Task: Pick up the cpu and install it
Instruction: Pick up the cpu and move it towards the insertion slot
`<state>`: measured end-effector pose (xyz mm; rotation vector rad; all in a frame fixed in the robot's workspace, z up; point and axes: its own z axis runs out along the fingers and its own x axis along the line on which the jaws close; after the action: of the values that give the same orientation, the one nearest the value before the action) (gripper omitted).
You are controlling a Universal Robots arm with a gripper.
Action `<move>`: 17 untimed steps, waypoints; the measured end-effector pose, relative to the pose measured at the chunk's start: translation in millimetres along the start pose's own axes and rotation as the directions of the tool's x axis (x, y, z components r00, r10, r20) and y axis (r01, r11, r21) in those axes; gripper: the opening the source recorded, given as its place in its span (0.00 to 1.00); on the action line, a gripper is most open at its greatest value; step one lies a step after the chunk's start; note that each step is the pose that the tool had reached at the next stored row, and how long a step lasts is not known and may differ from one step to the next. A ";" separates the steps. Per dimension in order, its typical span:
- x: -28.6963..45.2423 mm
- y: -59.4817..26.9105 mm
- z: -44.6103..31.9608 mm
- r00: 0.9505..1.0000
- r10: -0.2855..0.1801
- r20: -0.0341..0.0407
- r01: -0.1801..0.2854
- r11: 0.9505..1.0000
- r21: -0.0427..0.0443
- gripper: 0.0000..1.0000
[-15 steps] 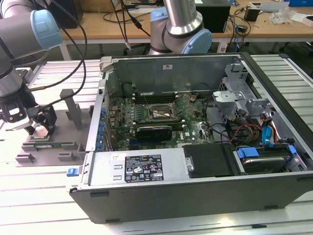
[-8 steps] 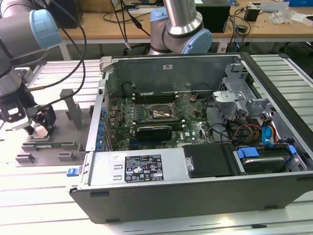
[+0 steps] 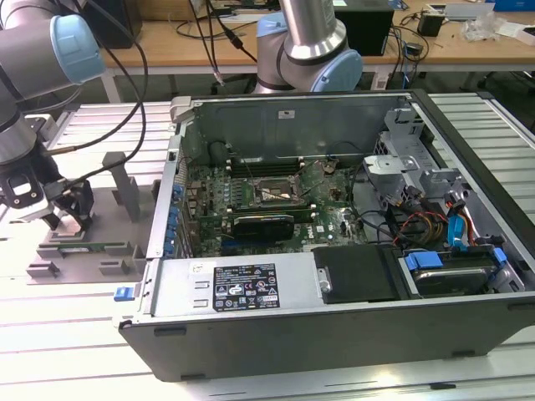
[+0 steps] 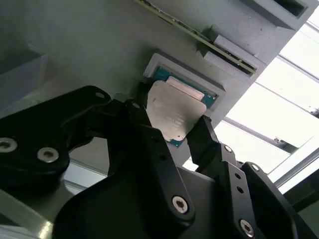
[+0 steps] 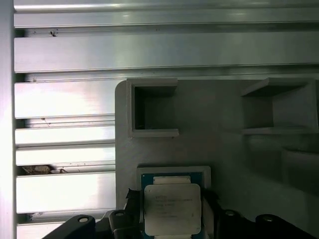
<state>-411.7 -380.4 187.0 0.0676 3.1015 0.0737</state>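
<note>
The cpu point(image 4: 172, 112) is a small square chip with a silvery top and a thin green rim. It lies in a shallow pocket of a grey fixture point(image 3: 100, 209) at the exterior view's left. My gripper point(image 3: 71, 219) reaches down onto that fixture. In both wrist views its black fingers point(image 4: 142, 117) straddle two opposite edges of the cpu point(image 5: 172, 206), and the gripper point(image 4: 172, 122) is closing on it. The chip still rests in the pocket. The motherboard's metal-framed socket point(image 3: 272, 194) sits inside the open computer case point(image 3: 351, 334).
Raised grey posts and open-topped boxes point(image 5: 152, 107) stand on the fixture around the pocket. A long thin green stick point(image 4: 199, 37) lies in a slot beside it. The ribbed aluminium table point(image 5: 65, 149) runs under everything. A second robot arm point(image 3: 309, 42) stands behind the case.
</note>
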 end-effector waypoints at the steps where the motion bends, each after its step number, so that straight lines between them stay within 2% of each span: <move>1: 0.0 0.0 0.0 1.000 0.000 0.000 0.000 1.000 0.000 0.55; 7: -0.1 0.1 -1.0 1.000 0.000 0.000 0.000 1.000 0.000 0.55; 9: -0.3 0.3 -4.8 1.000 -0.001 0.000 0.001 1.000 0.000 0.55; 13: -0.6 0.4 -7.2 1.000 -0.007 0.000 0.007 1.000 0.000 0.55; 17: -1.1 0.8 -15.6 1.000 -0.009 0.000 0.009 1.000 0.000 0.55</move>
<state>-411.2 -380.3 202.6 0.0540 3.1019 0.0741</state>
